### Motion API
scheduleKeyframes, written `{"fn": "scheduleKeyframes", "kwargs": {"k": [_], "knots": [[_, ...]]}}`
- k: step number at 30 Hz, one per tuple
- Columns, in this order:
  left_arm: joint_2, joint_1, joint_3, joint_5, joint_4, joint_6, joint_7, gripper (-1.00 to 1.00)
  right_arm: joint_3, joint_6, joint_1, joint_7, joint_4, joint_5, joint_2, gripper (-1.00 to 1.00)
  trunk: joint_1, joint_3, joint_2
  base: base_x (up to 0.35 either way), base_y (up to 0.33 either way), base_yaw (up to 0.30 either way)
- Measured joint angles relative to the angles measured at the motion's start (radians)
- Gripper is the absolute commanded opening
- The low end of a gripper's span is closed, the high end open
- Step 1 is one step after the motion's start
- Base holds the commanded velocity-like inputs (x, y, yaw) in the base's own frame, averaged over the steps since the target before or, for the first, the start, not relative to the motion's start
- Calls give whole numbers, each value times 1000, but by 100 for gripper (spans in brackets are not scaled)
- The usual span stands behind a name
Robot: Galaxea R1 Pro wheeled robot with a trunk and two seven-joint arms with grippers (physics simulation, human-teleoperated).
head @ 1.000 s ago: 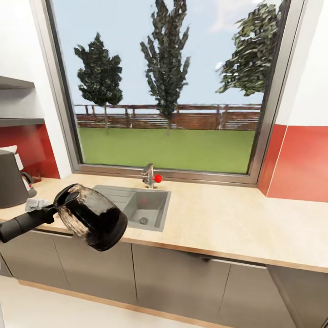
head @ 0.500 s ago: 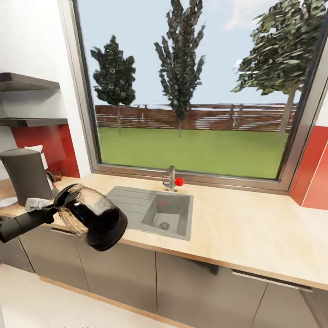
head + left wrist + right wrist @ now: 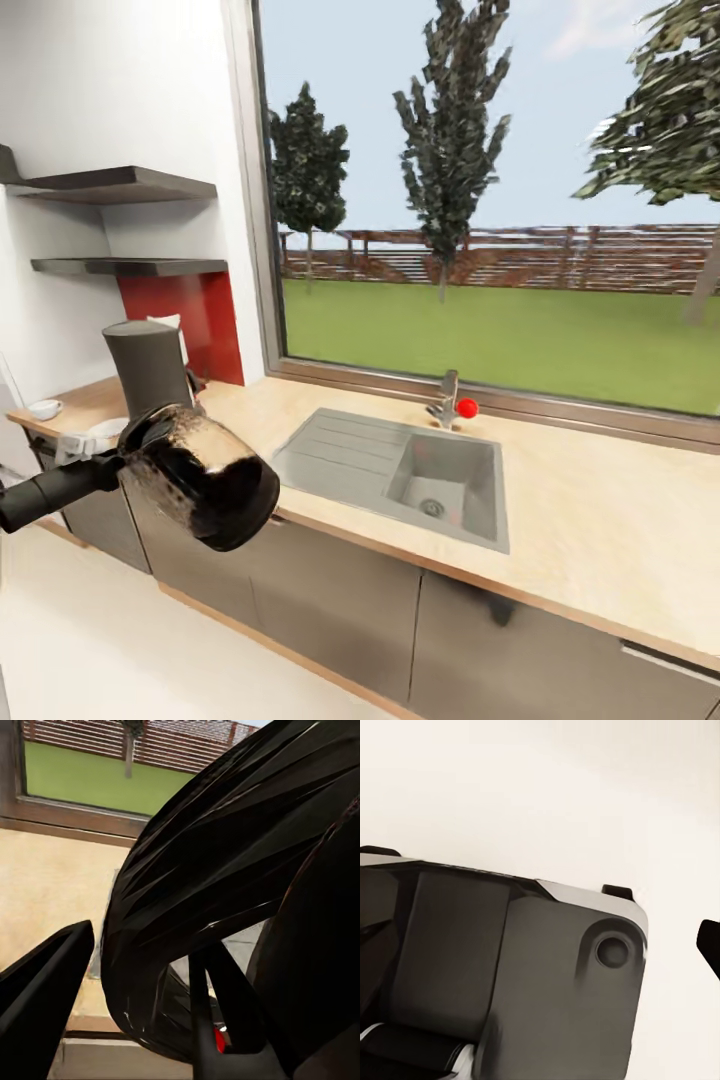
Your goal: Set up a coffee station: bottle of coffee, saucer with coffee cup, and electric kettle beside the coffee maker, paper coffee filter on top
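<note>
Left pincer [image 3: 115, 462] clamped on electric kettle [image 3: 205, 487], carried tilted before tabletop [image 3: 590, 520]. Coffee maker [image 3: 150, 368] far left. Level kettle, approach slowly, set beside maker. Right pincer state: cannot tell.

My view swung left: coffee maker [image 3: 150, 365], cup [image 3: 44, 408] and both shelves [image 3: 130, 184] now in sight

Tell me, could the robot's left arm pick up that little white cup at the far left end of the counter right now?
Probably not as things stand: the left gripper looks occupied carrying the electric kettle, and the cup sits farther along the countertop beyond the coffee maker.
</note>
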Motion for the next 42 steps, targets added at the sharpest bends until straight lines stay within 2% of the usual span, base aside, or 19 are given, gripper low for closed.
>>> {"fn": "scheduleKeyframes", "kwargs": {"k": [15, 20, 27, 34, 35, 36, 39, 40, 42], "knots": [[-2, 0, -3, -3, 3, 0, 1, -100, 2, 1, 0, 0, 5, 0, 3, 100, 0, 0, 0, 175, 290, 12], [-1, 0, -6, -2, 31, 0, 2, -100, 2, 2, 0, 0, 5, 0, 3, 100, 0, 0, 0, 202, 272, -7], [0, 0, -6, -1, 37, 0, 2, -100, 1, 2, 0, 0, 5, -1, 2, 100, 0, 0, 0, 163, 281, -227], [-2, 0, -6, -3, 42, -3, 9, -100, 0, 1, 0, -2, 5, -2, 2, 100, 0, 0, 0, 23, 39, -99], [-2, 0, -7, -5, 51, -5, 19, -100, 0, 1, 0, -2, 5, -2, 2, 100, 0, 0, 0, 1, 1, -3], [-2, -2, -14, -9, 94, -18, 61, -100, 0, 1, 0, -2, 4, -2, 3, 100, 0, 0, 0, 0, 1, -2], [-3, -9, -36, -8, 137, -36, 139, -100, -1, 1, 0, -1, 1, -4, 3, 100, 0, 0, 0, 0, 0, 0], [-3, -11, -48, -8, 143, -38, 166, -100, -2, 1, 0, -1, 1, -6, 3, 100, 0, 0, 0, 0, 0, 0], [-4, -15, -97, -6, 143, -40, 233, -100, -3, 1, 0, 0, 0, -13, 3, 100, 0, 0, 0, 0, 0, 0]]}}
